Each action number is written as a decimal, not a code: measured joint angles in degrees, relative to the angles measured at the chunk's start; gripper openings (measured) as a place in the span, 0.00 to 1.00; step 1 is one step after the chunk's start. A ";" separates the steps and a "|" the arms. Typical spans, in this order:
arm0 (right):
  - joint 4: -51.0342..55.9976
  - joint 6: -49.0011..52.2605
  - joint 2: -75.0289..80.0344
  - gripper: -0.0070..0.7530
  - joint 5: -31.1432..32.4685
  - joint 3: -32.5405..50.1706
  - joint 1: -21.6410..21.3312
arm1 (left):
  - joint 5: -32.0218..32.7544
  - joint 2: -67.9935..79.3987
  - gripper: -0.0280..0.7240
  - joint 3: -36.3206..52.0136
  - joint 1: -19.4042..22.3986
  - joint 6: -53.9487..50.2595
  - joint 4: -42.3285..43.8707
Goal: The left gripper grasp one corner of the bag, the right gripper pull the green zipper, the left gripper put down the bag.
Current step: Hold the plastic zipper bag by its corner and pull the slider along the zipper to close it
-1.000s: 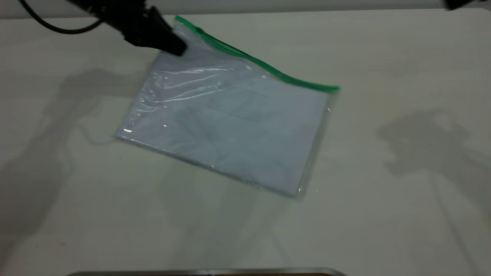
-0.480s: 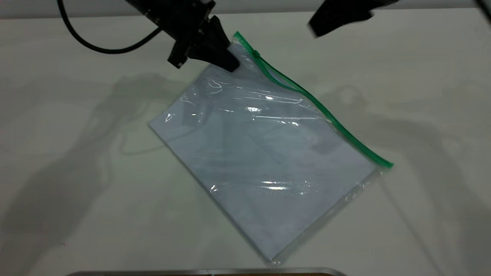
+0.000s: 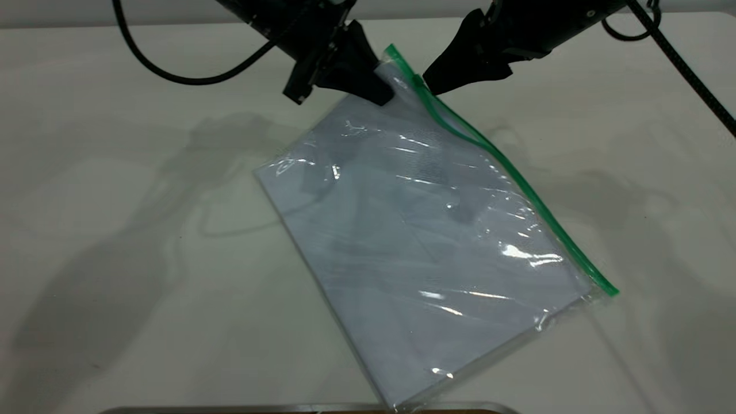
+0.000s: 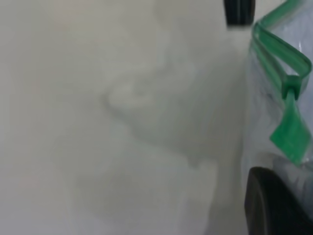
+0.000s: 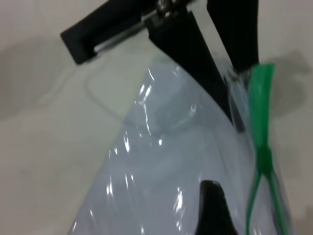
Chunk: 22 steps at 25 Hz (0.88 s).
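Note:
My left gripper (image 3: 384, 92) is shut on the top corner of the bag (image 3: 437, 241) and holds that corner up. The clear pouch with white paper inside slopes down toward the table's front. The green zipper (image 3: 517, 178) runs along the pouch's right edge. In the left wrist view its slider (image 4: 292, 90) sits near the held corner, beside my left finger (image 4: 274, 205). My right gripper (image 3: 430, 86) is open, right beside the zipper's top end. In the right wrist view one right finger (image 5: 211, 208) lies over the pouch next to the zipper (image 5: 261, 127).
The pale table (image 3: 115, 259) lies under the bag. A metal strip (image 3: 310, 408) runs along the front edge. The left arm's black cable (image 3: 172, 75) loops at the back left. The right arm's cable (image 3: 690, 80) crosses the back right.
My left gripper has carried the bag's corner to the right, and the bag has swung to hang more steeply. My right gripper has come in from the upper right to the zipper's top end.

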 joint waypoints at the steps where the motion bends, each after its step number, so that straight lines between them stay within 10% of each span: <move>1: 0.89 -0.70 0.13 0.72 0.00 0.00 0.00 | -0.05 0.00 0.11 0.00 -0.19 0.05 -0.12; 16: 4.64 -3.36 1.48 0.71 -0.32 -0.24 0.00 | -0.53 0.00 0.11 0.00 -1.53 0.12 -4.09; 22: 4.69 -3.36 1.53 0.51 -0.76 -0.24 0.00 | -0.71 0.00 0.11 0.00 -1.75 0.17 -4.27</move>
